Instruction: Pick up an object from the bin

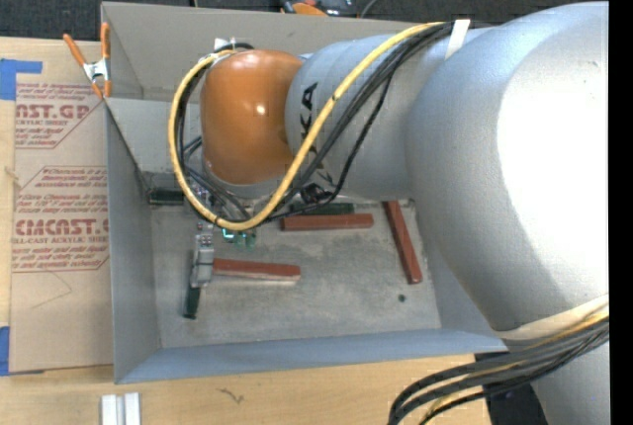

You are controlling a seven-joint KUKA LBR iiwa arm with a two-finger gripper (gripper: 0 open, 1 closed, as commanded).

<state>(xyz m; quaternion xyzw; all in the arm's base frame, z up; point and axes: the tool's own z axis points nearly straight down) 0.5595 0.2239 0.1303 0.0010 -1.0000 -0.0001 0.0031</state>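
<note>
Standing next to this thing right now and honestly the big orange cover (247, 117) on the wrist blocks most of the view. The tool (203, 263) pokes out below it, low in the bin (297, 346), toward the lower left of the frame. Can't tell if it's wide or narrow from here, too much is hidden.

Closest candidate is the reddish-brown stick (255, 270) lying flat on the bin floor, left of centre, with its left end just beside the tool. I don't see it gripped, so I'd call the pick not yet done. There's also a dark slim piece (189, 299) right under the tool, and I can't say whether that's part of the robot or something loose.

What could go wrong, imo:
- that stick lies flat on the metal, so a close could just skate over it or shove it sideways
- grabbing it by the very end means it could swing or slip out on the lift
- the yellow cable (181, 131) loops out toward the bin's left wall and could catch if the arm shifts that way

The second stick (326, 222) and third stick (404, 243) sit further right, well apart from the tool, so probably no trouble there
</note>
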